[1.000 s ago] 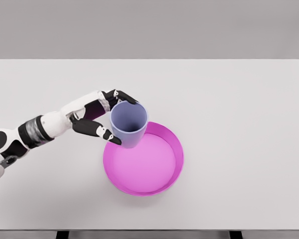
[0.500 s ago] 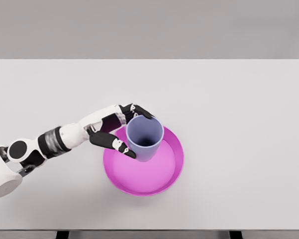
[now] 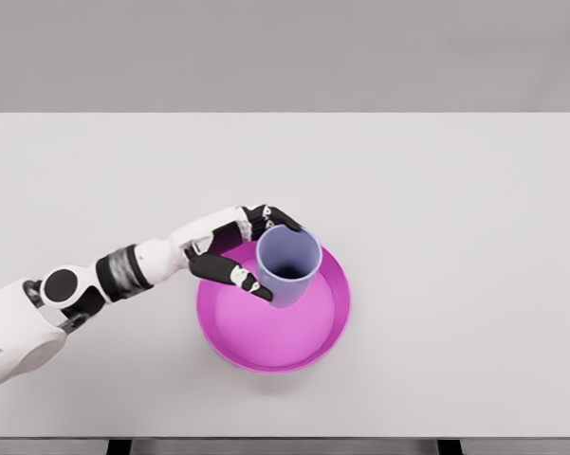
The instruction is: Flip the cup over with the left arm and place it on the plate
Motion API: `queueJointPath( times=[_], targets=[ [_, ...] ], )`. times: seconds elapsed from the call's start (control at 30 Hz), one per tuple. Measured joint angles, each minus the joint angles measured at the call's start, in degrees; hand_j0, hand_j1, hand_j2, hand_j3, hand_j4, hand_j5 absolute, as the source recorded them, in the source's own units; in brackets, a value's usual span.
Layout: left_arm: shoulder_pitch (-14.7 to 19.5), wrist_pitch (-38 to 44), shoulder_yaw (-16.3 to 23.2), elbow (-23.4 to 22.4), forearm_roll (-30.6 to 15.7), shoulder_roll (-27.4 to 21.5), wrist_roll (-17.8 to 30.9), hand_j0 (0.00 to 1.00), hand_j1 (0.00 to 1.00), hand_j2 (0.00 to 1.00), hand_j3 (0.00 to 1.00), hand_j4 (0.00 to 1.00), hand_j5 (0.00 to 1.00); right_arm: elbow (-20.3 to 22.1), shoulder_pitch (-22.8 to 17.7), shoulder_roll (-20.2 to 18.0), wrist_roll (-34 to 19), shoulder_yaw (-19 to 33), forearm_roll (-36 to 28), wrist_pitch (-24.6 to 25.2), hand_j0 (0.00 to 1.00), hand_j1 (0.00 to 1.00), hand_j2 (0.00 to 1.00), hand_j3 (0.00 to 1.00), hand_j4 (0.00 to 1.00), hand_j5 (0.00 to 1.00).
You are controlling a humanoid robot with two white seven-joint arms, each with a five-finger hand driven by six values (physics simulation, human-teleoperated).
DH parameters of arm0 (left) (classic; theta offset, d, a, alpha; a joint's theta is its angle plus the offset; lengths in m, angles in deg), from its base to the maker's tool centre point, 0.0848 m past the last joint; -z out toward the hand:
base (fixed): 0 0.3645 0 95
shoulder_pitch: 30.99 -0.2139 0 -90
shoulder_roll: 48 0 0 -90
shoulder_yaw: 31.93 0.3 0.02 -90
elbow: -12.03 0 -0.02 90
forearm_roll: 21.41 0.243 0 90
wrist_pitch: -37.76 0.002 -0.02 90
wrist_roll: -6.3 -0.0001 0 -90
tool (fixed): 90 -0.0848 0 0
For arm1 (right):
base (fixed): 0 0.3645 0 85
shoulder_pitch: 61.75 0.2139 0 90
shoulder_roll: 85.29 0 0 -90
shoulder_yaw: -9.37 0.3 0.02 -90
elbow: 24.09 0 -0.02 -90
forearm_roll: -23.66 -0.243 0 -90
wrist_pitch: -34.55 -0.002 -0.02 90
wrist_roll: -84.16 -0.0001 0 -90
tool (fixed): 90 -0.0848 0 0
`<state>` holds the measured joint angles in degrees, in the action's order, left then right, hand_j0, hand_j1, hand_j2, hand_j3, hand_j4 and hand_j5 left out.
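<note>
A blue-grey cup [image 3: 289,264] stands mouth up over the back part of the magenta plate [image 3: 330,327]. My left hand [image 3: 254,248] reaches in from the lower left and is shut on the cup, thumb on its near side and fingers wrapped round its far side. The cup's base sits low inside the plate; whether it touches the plate floor is hidden by its own wall. The right arm does not show.
The white table [image 3: 455,190] runs across the whole view, its front edge near the bottom of the picture. Nothing else lies on it besides the plate.
My left arm has carried the cup to the right and slightly down, from the plate's left rim to a spot inside the plate. The grasp has stayed the same.
</note>
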<state>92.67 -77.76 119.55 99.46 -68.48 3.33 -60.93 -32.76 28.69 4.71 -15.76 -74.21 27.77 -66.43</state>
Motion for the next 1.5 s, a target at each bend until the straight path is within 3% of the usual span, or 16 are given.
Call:
queueJointPath(
  times=[0.53,0.6,0.67,0.93,1.17,1.5],
  targets=[
    [-1.9,-0.1,0.0,-3.1,2.6,2.7,0.0,0.60,0.60,0.60,0.60,0.60,0.60,0.0,0.0,0.0,0.0,0.0,0.0,0.0,1.00,1.00,1.00,1.00,1.00,1.00],
    [-1.9,-0.1,-0.1,-3.2,3.1,2.8,0.0,0.70,0.70,0.70,0.70,0.70,0.70,0.0,0.0,0.0,0.0,0.0,0.0,0.0,1.00,1.00,1.00,1.00,1.00,1.00],
    [-1.9,-0.1,-0.2,-3.2,3.5,2.8,0.0,0.74,0.74,0.74,0.74,0.74,0.74,0.0,0.0,0.0,0.0,0.0,0.0,0.0,1.00,1.00,1.00,1.00,1.00,1.00],
    [-1.9,-0.1,-0.2,-3.6,3.9,2.9,-0.1,0.76,0.76,0.76,0.76,0.76,0.76,0.0,0.0,0.0,0.0,0.0,0.0,0.0,1.00,1.00,1.00,1.00,1.00,1.00],
    [-2.0,-0.1,-0.2,-3.9,4.0,2.9,-0.1,0.98,0.98,0.98,0.98,0.98,0.98,0.0,0.0,0.0,0.0,0.0,0.0,0.0,1.00,1.00,1.00,1.00,1.00,1.00],
    [-2.3,-0.1,-0.5,-3.9,4.0,2.7,-0.1,1.00,1.00,1.00,1.00,1.00,1.00,0.0,0.0,0.0,0.0,0.0,0.0,0.0,1.00,1.00,1.00,1.00,1.00,1.00]
  ],
)
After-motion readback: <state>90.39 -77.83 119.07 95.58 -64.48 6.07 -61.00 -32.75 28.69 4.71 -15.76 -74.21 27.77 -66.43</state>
